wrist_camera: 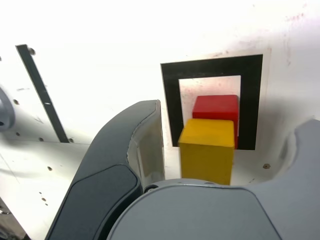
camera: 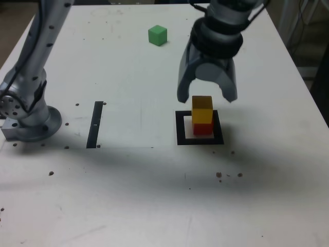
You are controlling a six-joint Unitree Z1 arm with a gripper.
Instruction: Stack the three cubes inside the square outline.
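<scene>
Your tool (camera: 207,98) hangs wide open and empty above the yellow cube (camera: 202,109).
That wooden-looking block hides most of the red cube (camera: 202,128) inside the square outline (camera: 180,128); the green cube (camera: 158,35) sits far off.

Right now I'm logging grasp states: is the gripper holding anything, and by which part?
Nothing is held. The gripper hangs open above the yellow cube, which sits on the red cube; neither finger touches it.

From the wrist, my gripper (wrist_camera: 220,165) runs off the frame, left fingertip in view, and its body covers the yellow cube's (wrist_camera: 207,150) base. That cube hides most of the red cube (wrist_camera: 216,106). The square outline's (wrist_camera: 172,107) near side is hidden. Outside, the arm (camera: 231,15) is cropped above.
</scene>
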